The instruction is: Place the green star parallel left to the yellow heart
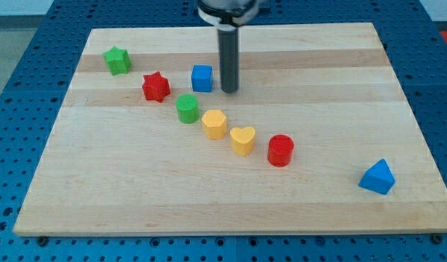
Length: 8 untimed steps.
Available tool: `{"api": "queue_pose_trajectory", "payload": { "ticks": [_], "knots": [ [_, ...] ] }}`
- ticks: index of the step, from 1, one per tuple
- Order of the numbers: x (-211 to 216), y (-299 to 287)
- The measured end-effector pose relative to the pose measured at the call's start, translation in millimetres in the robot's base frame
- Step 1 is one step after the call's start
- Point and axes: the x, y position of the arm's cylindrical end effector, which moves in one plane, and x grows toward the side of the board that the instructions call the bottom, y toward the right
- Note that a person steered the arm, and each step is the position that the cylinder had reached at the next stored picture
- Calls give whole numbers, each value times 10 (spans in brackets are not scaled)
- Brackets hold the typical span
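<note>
The green star point(117, 60) lies near the board's upper left corner. The yellow heart point(242, 140) lies near the board's middle, far to the lower right of the star. My tip point(229, 89) rests on the board just right of the blue cube point(202, 78), well right of the green star and above the yellow heart.
A red star point(156, 86), a green cylinder point(187, 108), a yellow hexagon block point(214, 124) and a red cylinder point(280, 150) form a diagonal line with the heart. A blue triangle block point(377, 177) lies at the lower right. The wooden board point(318, 65) sits on a blue pegboard.
</note>
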Motion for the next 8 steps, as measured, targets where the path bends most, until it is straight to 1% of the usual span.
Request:
{"api": "queue_pose_trajectory", "payload": {
  "ticks": [1, 2, 3, 4, 5, 6, 7, 8],
  "knots": [
    [359, -41],
    [347, -179],
    [45, -249],
    [-676, -249],
    [-1103, -279],
    [-1201, -312],
    [-1338, -700],
    [-1631, -1153]
  ]
}}
